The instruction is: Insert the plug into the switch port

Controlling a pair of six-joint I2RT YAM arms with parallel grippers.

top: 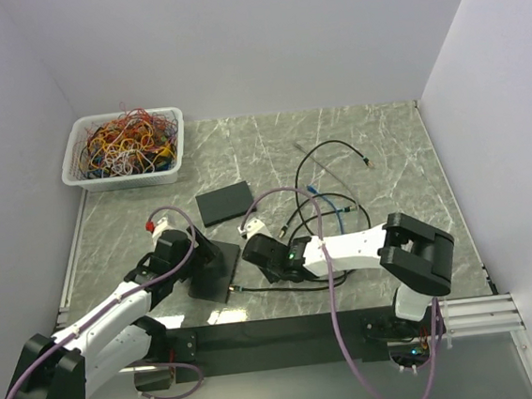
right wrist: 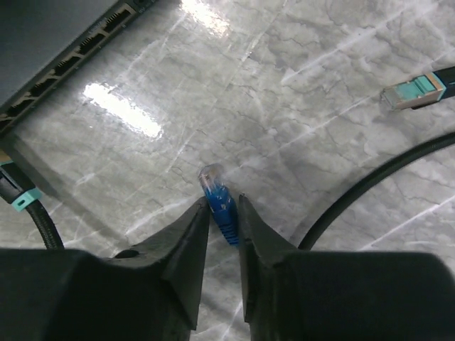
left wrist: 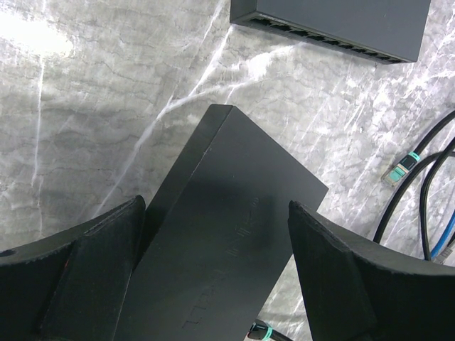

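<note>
Plug [right wrist: 219, 206]: blue boot with a clear tip, cable end hidden behind the fingers. It lies between the two closing fingers of the right gripper [right wrist: 222, 202], tip pointing forward and resting on the marble-pattern table [top: 383, 141]. It is near the switch [left wrist: 227, 241] but apart from it, not in any port. The switch is a flat black box. Its port row shows at the upper left of the right wrist view and faces the plug across a bare strip of table. The left gripper [left wrist: 217, 207] stands spread wide with one finger at each long side of the switch; whether the fingers press on it cannot be told. A black cable with a teal collar [right wrist: 21, 195] sits at the near end of the port row; whether it is seated is unclear. A second black switch [top: 224, 203] lies further back, ports toward the arms. A loose teal plug [right wrist: 416, 91] and a thick black cable [right wrist: 370, 188] lie right of the blue plug, off the line between it and the ports. A white basket [top: 123, 180] of tangled wires sits at the far left corner.
</note>
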